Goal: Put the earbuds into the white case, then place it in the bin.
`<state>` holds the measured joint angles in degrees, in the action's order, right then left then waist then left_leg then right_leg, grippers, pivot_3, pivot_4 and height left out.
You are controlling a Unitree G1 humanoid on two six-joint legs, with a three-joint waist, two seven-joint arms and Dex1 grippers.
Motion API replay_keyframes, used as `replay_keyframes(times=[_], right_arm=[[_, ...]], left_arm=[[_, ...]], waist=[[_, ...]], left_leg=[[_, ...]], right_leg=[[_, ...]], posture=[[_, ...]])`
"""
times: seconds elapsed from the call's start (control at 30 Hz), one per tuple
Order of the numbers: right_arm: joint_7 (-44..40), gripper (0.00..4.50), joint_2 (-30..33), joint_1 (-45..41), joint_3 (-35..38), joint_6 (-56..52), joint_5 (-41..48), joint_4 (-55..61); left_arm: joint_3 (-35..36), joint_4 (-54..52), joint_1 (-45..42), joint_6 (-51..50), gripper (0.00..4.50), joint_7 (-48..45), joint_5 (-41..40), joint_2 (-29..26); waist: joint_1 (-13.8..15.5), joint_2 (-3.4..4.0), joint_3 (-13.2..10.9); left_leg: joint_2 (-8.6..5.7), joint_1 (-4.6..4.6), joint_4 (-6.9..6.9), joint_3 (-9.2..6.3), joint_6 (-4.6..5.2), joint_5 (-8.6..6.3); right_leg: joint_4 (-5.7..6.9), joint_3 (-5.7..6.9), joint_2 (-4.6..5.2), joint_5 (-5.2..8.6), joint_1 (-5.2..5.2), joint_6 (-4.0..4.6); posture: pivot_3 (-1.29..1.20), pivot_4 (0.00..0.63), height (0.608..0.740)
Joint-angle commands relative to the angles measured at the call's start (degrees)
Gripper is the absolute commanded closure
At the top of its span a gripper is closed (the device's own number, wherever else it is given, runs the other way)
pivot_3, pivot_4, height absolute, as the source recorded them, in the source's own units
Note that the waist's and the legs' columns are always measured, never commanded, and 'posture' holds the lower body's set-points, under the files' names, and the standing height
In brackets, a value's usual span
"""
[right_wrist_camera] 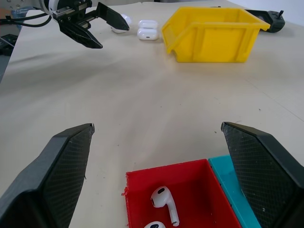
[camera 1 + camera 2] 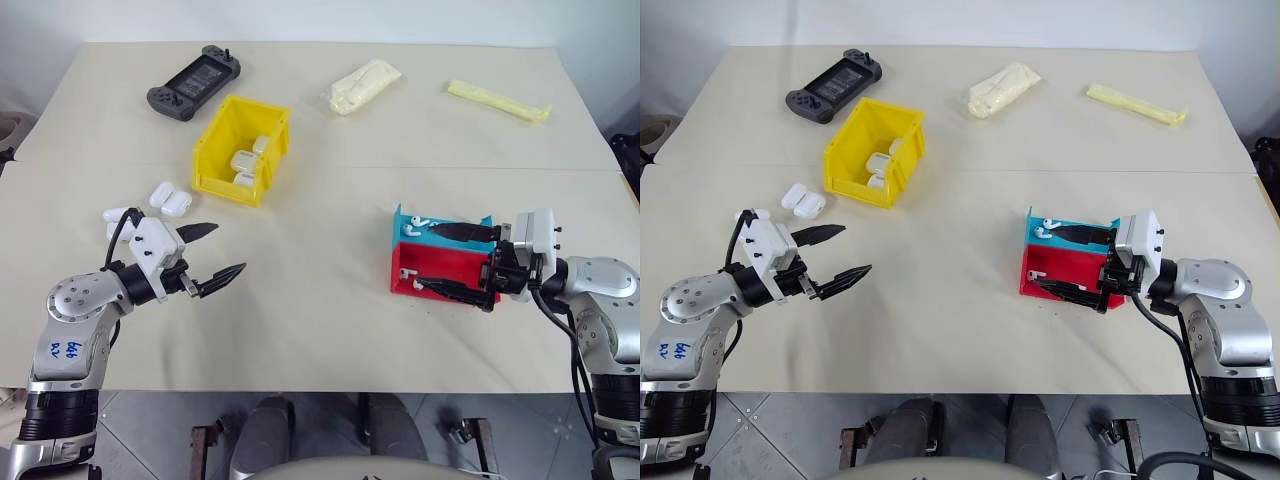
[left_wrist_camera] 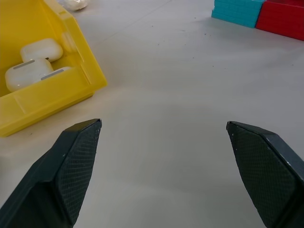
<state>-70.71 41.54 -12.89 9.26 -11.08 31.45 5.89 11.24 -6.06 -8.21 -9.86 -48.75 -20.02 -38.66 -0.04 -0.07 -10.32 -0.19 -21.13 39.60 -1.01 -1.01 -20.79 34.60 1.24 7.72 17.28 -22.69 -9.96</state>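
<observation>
The left gripper (image 2: 213,254) hangs over bare bench (image 2: 320,330) at the near left with its jaws spread wide and nothing between them. The right gripper (image 2: 448,259) hangs at the near right, jaws likewise spread and empty, one finger over the teal tray (image 2: 404,224) and the other over the red tray (image 2: 405,268), which sit touching side by side. Earbuds (image 1: 163,201) lie in the red tray, and more white earbuds (image 2: 413,227) show in the teal one; the right fingers partly cover both trays from above. Just beyond the left gripper, two closed white cases (image 2: 169,198) rest on the bench near the left edge, with two more white cases (image 2: 117,214) partly hidden behind the left wrist. Farther on, toward the middle left, stands the yellow bin (image 2: 221,152), holding several white cases (image 3: 31,64) already. Open bench lies between the trays and the bin. Along the far edge lie a black handheld game console (image 2: 194,82), a crumpled pale plastic bag (image 2: 365,85) and a long pale yellow wrapper (image 2: 498,100), all well apart from the grippers.
</observation>
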Motion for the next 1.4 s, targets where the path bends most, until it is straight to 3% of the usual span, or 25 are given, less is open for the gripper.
replay_keyframes(times=[0.03, 0.23, 0.5, 0.63, 0.8, 0.93, 1.1, 1.23, 1.4], right_arm=[[-0.46, 0.00, 0.00, -0.68, 0.22, 1.43, 0.08, 0.37], [-0.94, 0.00, -1.21, -1.68, -1.45, 1.89, 0.02, 0.14], [0.85, 0.00, -7.51, -6.10, -6.44, 1.20, 1.86, 4.56], [3.22, 0.00, -12.18, -8.79, -8.50, 2.17, 1.82, 6.37], [3.39, 0.00, -13.59, -10.13, -8.55, 2.25, 2.01, 6.30], [2.38, 0.00, -12.73, -9.83, -8.18, 2.48, 1.86, 5.93], [1.72, 0.00, -10.94, -8.40, -7.72, 1.41, 1.97, 6.50], [0.60, 0.00, -9.50, -8.48, -8.06, 0.12, 2.54, 6.16], [1.16, 0.00, -9.98, -8.59, -8.41, 0.39, 2.17, 6.51]], left_arm=[[1.09, -1.23, 0.01, 1.81, 0.02, 0.29, -0.28, 0.07], [4.93, -4.00, 3.90, -0.43, 0.02, 3.31, -3.47, 1.87], [18.84, -10.36, 18.26, -3.35, 0.02, 22.44, -2.20, 11.40], [25.50, -15.15, 24.34, -11.91, 0.02, 34.73, -3.10, 17.19], [28.07, -20.33, 27.14, -20.46, 0.02, 39.85, -5.86, 19.21], [28.08, -22.40, 24.34, -27.02, 0.02, 39.54, -9.24, 15.62], [25.58, -20.19, 17.32, -36.69, 0.02, 37.00, -9.77, 4.33], [18.04, -7.73, -1.73, -60.85, 0.02, 39.98, -7.79, -10.31], [13.40, 4.11, -16.39, -69.21, 0.02, 40.35, -5.74, -12.50]], waist=[[0.00, 0.00, 0.00], [-0.11, 0.00, 0.00], [-0.30, 0.00, 0.00], [0.17, -0.05, 0.02], [0.52, -0.11, 0.06], [0.58, -0.11, 0.06], [0.31, -0.10, 0.07], [0.07, -0.16, 0.03], [-0.87, -0.20, 0.05]], left_leg=[[0.00, 0.00, 0.00, 0.00, 0.00, 0.00], [0.01, 0.01, -0.01, 0.00, 0.00, 0.00], [0.07, 0.04, -0.01, -0.02, -0.06, -0.03], [0.06, 0.02, 0.03, -0.07, -0.07, -0.04], [0.00, 0.00, 0.03, -0.14, -0.06, -0.06], [0.01, 0.03, 0.03, -0.14, -0.07, -0.06], [0.03, 0.03, 0.03, -0.12, -0.10, -0.07], [0.01, 0.01, -0.03, -0.13, -0.13, -0.06], [-0.02, 0.17, -0.19, -0.03, -0.09, -0.08]], right_leg=[[0.00, 0.00, 0.00, 0.00, 0.00, 0.00], [0.00, 0.00, 0.00, 0.00, -0.01, 0.00], [0.01, -0.03, 0.00, 0.01, -0.03, 0.01], [0.03, -0.02, 0.03, 0.00, -0.02, 0.03], [0.03, 0.00, 0.08, 0.00, -0.01, 0.05], [0.06, 0.00, 0.07, 0.02, -0.01, 0.08], [0.14, 0.00, 0.01, 0.04, -0.04, 0.15], [0.19, 0.03, -0.06, 0.06, -0.14, 0.18], [0.46, 0.00, 0.00, 0.07, -0.35, 0.20]], posture=[[0.00, 0.150, 0.740], [0.00, 0.150, 0.740], [0.00, 0.150, 0.740], [0.00, 0.150, 0.740], [0.00, 0.150, 0.740], [0.00, 0.150, 0.740], [0.00, 0.150, 0.740], [0.00, 0.150, 0.740], [0.00, 0.150, 0.740]])
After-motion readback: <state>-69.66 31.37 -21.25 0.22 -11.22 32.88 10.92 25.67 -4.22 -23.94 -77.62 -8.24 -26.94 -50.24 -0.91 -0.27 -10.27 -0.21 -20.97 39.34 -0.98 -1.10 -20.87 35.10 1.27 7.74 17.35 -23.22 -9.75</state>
